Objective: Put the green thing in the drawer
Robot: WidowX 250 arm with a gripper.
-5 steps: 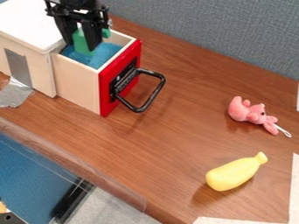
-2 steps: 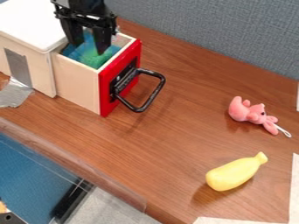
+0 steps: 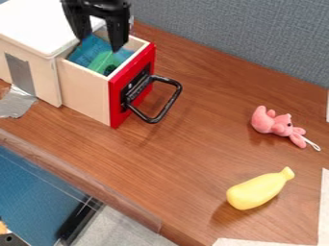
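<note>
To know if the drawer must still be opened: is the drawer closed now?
No, the drawer stands open, its red front apart from the white-topped box.

Grey fabric partition (image 3: 237,33) (woven-looking) behind a wood-grain tabletop (image 3: 186,158).

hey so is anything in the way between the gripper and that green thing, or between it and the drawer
Nothing visible stands in the way of either: the open gripper hangs above the drawer, and the green thing already lies inside it.
</note>
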